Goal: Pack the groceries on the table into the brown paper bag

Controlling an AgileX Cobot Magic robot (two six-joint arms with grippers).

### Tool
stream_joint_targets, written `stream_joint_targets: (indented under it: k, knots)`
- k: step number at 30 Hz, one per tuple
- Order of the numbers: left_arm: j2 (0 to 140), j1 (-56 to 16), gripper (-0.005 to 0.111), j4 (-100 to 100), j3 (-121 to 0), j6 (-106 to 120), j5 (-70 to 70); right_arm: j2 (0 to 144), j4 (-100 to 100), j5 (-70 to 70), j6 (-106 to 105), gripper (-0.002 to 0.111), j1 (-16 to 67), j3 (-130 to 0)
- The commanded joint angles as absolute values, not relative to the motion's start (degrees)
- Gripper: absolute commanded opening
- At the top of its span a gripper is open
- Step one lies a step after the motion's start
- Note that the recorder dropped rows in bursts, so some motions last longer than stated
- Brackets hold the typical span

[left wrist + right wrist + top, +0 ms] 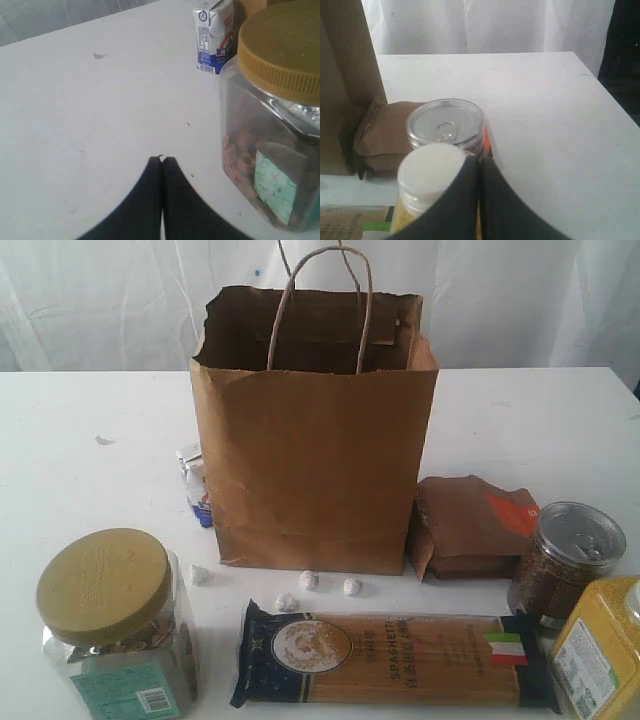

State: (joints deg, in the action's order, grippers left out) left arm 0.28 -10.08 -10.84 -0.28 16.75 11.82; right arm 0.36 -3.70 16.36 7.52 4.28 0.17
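The tall brown kraft paper bag [315,460] stands upright at mid-table, mouth and loop handles upward. The blue-ended flat spaghetti pack [390,655] lies flat in front of it on the white table [80,470], with its long axis across the exterior view and its flag end to the right.

The tan-lidded clear plastic jar [115,625] stands upright at front left. The silver-lidded jar [565,565] and the white-capped bottle of yellow grains [600,650] stand at front right. The orange-labelled brown pouch [470,525] rests beside the bag.

The left gripper [162,160] is clenched and empty, over bare table beside the tan-lidded jar. The right gripper [480,162] is clenched and empty, close by the bottle cap.
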Motion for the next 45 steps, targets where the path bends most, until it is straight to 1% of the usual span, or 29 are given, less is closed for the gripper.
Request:
stream_joint_targets:
  k: [1,13,16,17,20,24,27,28,30,31,32,33,34,35,37,41,43,45]
  knots:
    - [0.0,-9.8,0.0,-11.5,0.0,16.6,12.0,0.0,-4.1,15.9,7.8,0.0,4.0,0.0]
    - [0.0,-9.8,0.0,-11.0,0.0,16.9,12.0,0.0,-4.1,15.9,7.8,0.0,4.0,0.0]
    - [0.0,-9.8,0.0,-7.5,0.0,22.6,8.5,0.0,-4.1,15.9,7.8,0.0,4.0,0.0]
    - [0.0,-9.8,0.0,-8.4,0.0,21.5,4.3,0.0,-4.1,15.9,7.8,0.0,4.0,0.0]
    - [0.0,-9.8,0.0,-15.6,0.0,12.5,0.0,0.0,-4.1,15.9,7.8,0.0,4.0,0.0]
    - [0.0,-9.8,0.0,-20.6,0.0,-2.0,-1.4,0.0,-4.1,15.9,7.8,0.0,4.0,0.0]
    - [0.0,-9.8,0.0,-20.9,0.0,-3.5,-7.3,0.0,-4.1,15.9,7.8,0.0,4.0,0.0]
    - [0.0,-9.8,0.0,-21.6,0.0,-12.4,-7.2,0.0,-4.1,15.9,7.8,0.0,4.0,0.0]
    - [0.0,-10.0,0.0,-20.5,-2.2,-20.9,-6.2,0.0,-4.1,15.9,7.8,0.0,4.0,0.0]
    - [0.0,-10.3,0.0,-19.5,-4.3,-22.2,-3.4,0.0,-4.1,15.9,7.8,0.0,4.0,0.0]
    - [0.0,-11.7,0.0,-19.2,-12.2,-22.0,8.4,0.0,-4.1,15.9,7.8,0.0,4.0,0.0]
    - [0.0,-13.5,0.0,-19.5,-20.1,-15.7,19.2,0.0,-4.1,15.9,7.8,0.0,4.0,0.0]
    - [0.1,-14.3,0.0,-20.1,-26.3,-10.4,26.7,0.0,-4.1,15.9,7.8,0.0,4.0,0.0]
    - [2.3,-15.3,0.0,-21.1,-34.2,-4.7,35.6,0.0,-4.1,15.9,7.8,0.0,4.0,0.0]
    - [7.7,-15.6,0.0,-20.2,-46.5,0.7,48.9,0.0,-4.1,15.9,7.8,0.0,4.0,0.0]
    - [17.3,-15.3,0.0,-19.1,-53.7,5.4,59.2,0.0,-4.1,16.2,7.8,0.0,4.0,0.0]
    - [23.3,-15.3,0.0,-20.6,-53.7,10.3,61.5,0.0,-4.1,16.2,7.8,0.0,4.0,0.0]
    - [27.7,-15.3,0.005,-21.9,-52.9,13.3,63.2,0.0,-4.1,16.2,7.8,0.0,4.0,0.0]
